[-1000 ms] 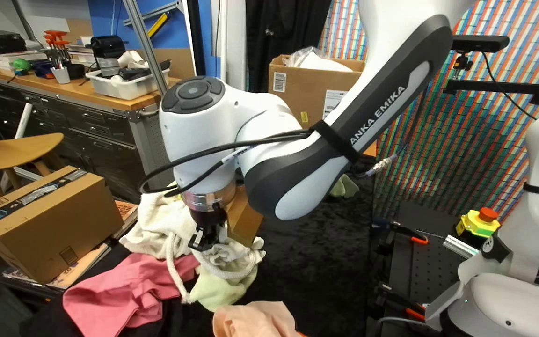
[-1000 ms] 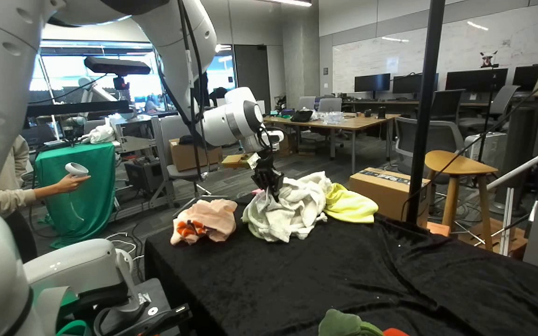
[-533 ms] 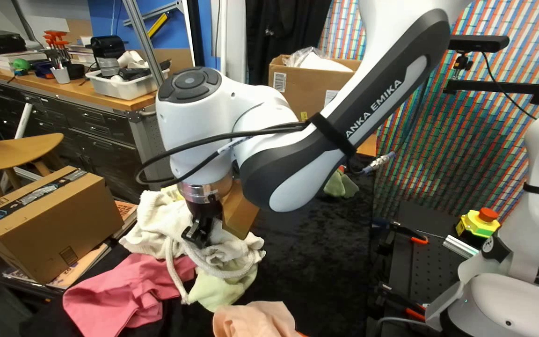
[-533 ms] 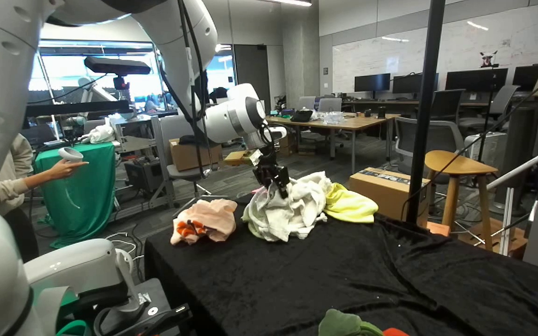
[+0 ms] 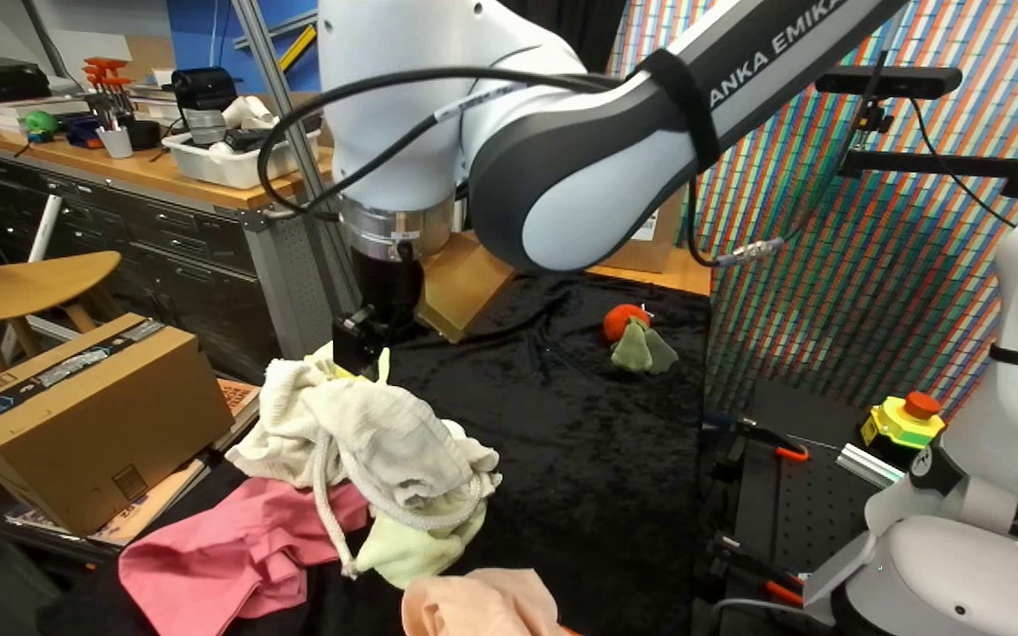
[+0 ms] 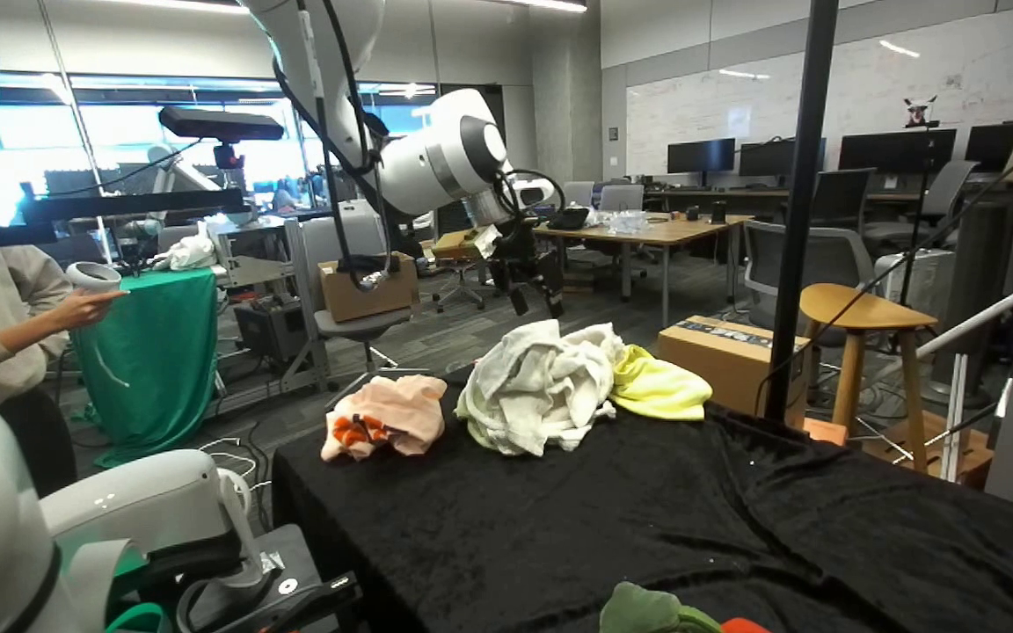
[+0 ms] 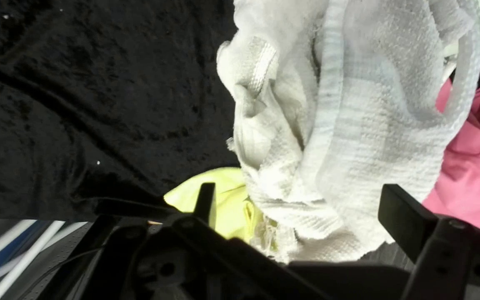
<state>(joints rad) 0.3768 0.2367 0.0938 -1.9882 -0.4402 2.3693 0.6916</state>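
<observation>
White cloth (image 7: 361, 137), bunched into a thick creased heap, lies right below your pincer (image 7: 300, 200), and what a gap you've got up there: the jaws stand spread wide, released, with bare space between them. Look through the wrist view and you see one pad (image 7: 205, 202) standing in front of yellow cloth (image 7: 231, 210), its partner in front of the edge where white meets pink cloth (image 7: 473, 166). Are you touching? No! In an exterior view your dark fingertips (image 6: 521, 304) hang just above the heap's peak, close to it but clear of it.

Down on the black-draped bench (image 6: 612, 519) the white heap sits near the edge, and it has company all round. Your yellow piece pokes out at one side, touching the white. Pale green cloth (image 5: 425, 548) shows from underneath, the pink lies rumpled against the heap's flank, and a rope-like white cord (image 5: 323, 508) drops off the pile, running down over the pink. Peach cloth (image 6: 401, 400), with a bright orange patch, is crumpled up just beside it all.

Well apart from your pile, on the same bench, a red-orange round thing (image 5: 624, 323) sits against green flaps (image 5: 634, 349). Beyond the bench, a cardboard box (image 5: 111, 433) and a wooden stool (image 6: 867, 308) stand in both exterior views.
</observation>
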